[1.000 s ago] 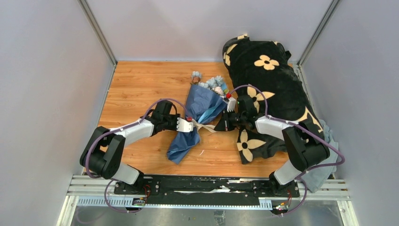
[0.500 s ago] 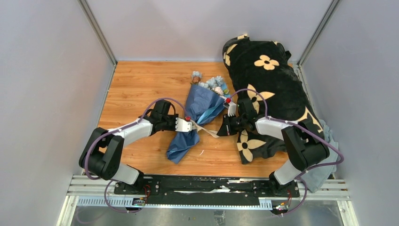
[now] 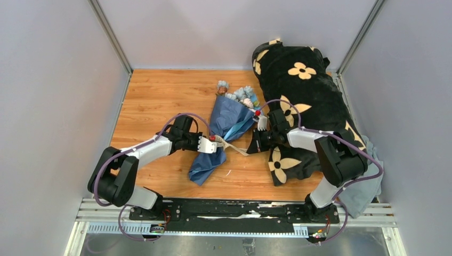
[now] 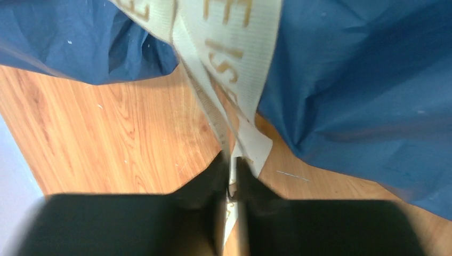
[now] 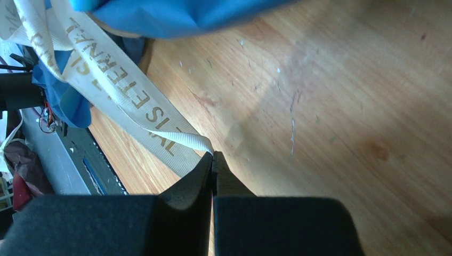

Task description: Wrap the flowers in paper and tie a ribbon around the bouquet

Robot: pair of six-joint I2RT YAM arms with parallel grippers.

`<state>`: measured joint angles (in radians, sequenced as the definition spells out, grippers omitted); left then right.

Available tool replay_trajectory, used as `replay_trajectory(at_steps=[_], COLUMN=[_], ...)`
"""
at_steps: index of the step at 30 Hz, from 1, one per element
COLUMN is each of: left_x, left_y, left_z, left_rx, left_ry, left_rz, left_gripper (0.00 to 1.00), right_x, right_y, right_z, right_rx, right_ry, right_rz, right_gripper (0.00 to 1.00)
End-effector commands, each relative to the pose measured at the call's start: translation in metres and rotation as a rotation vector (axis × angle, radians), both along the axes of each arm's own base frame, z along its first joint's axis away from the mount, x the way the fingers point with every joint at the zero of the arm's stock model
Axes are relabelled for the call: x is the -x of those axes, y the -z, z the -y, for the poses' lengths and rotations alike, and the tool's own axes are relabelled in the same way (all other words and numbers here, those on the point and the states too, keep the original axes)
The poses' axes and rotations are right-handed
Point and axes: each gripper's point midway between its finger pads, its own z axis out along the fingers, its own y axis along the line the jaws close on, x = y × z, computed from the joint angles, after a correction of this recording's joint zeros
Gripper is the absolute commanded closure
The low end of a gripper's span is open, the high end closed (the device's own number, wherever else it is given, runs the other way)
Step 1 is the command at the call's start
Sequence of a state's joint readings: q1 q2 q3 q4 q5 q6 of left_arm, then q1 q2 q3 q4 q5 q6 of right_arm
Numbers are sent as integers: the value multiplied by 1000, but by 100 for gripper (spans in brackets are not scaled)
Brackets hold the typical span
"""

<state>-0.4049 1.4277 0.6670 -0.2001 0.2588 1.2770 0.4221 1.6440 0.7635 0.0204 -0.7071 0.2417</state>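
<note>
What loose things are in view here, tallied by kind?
bouquet: 1
ribbon: 1
black blanket: 1
grey cloth: 1
Total: 4

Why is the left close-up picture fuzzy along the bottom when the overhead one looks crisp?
Left wrist: the left gripper, too near the lens, is a black blur; the ribbon lettering is soft. Right wrist: the right gripper is fairly sharp, and the print reads clearly; pale sheen on the table. Top external: evenly lit, sharp.
</note>
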Motion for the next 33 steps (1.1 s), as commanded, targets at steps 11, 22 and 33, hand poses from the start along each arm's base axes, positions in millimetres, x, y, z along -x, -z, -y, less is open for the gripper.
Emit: replay_trajectory(at_steps=[11,22,33], left_x=[17,116,89], left_y=[-122,-108,-35], left_z=[41,156,163], left_rx=[128,120,-349], left_ry=[136,455,336], left_rz=[83,-31,69], left_gripper=[41,57,46], right_x=[-62,-76,-71], right_y=[-70,-70,-65], right_z=[-51,-63,-60], right_rx=[-119,-129,-110], right_ry=[-45,-19,-56], right_rz=[207,218,216], right_gripper=[95,98,98])
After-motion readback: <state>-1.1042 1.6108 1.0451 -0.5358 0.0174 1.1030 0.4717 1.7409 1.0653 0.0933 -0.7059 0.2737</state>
